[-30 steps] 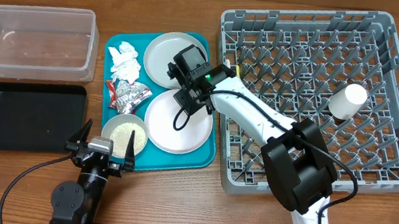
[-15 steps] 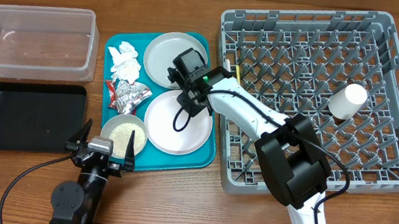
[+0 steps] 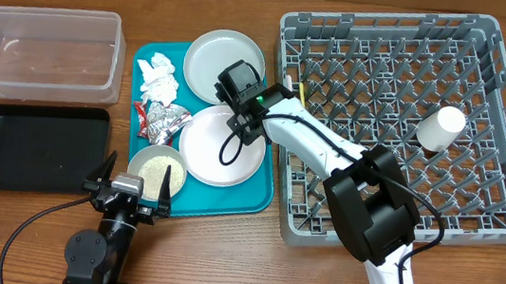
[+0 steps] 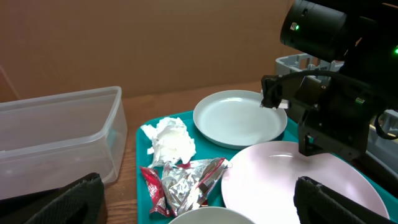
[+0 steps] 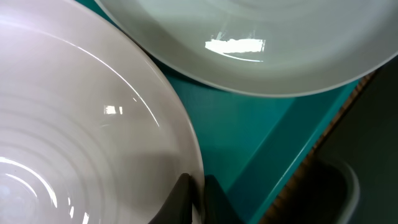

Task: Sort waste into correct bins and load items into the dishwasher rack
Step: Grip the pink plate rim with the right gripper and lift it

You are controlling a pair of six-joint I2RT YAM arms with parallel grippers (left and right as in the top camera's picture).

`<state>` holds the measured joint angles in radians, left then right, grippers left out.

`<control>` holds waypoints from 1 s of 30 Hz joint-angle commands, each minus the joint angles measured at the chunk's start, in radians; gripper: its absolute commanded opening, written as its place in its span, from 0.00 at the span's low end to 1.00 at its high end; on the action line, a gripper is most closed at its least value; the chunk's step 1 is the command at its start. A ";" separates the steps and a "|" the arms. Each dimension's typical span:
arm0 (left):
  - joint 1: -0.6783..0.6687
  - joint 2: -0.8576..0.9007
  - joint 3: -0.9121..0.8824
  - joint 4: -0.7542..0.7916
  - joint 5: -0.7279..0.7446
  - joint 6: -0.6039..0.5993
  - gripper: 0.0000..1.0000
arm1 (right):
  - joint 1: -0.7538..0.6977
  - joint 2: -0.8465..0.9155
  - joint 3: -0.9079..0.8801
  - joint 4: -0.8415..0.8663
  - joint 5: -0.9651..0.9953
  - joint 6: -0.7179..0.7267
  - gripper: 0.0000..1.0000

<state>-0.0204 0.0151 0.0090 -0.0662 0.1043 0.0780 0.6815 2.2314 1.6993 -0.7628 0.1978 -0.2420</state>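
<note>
My right gripper (image 3: 247,127) (image 5: 200,186) is shut on the far-right rim of the white plate (image 3: 218,152) (image 4: 298,180) (image 5: 74,124), which sits on the teal tray. The grey-blue plate (image 3: 220,57) (image 4: 239,118) (image 5: 249,37) lies just behind it. A crumpled napkin (image 3: 158,76) (image 4: 169,142), a red-and-silver wrapper (image 3: 162,120) (image 4: 183,186) and a bowl of rice grains (image 3: 157,163) (image 4: 199,216) occupy the tray's left side. My left gripper (image 3: 137,169) (image 4: 199,199) stands open in front of the bowl, holding nothing. A white cup (image 3: 441,127) lies in the dishwasher rack (image 3: 396,20).
The clear tub (image 3: 48,12) stands at the far left with the black tray (image 3: 37,146) in front of it. The teal tray (image 3: 256,195) lies against the rack's left wall. A thin yellow utensil (image 3: 302,92) rests at the rack's left edge.
My right gripper's jaws have closed on the white plate's rim, and the plate has shifted slightly up and left. The left arm has not moved.
</note>
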 commanded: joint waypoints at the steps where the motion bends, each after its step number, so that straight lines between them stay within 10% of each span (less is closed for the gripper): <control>1: -0.009 -0.010 -0.004 -0.001 -0.004 -0.007 1.00 | -0.005 0.013 0.021 -0.018 0.072 -0.009 0.04; 30: -0.009 -0.010 -0.004 -0.001 -0.004 -0.007 1.00 | -0.002 -0.352 0.024 -0.137 0.075 -0.038 0.04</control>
<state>-0.0204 0.0151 0.0090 -0.0662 0.1043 0.0776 0.6811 1.9537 1.7180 -0.9024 0.2630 -0.2855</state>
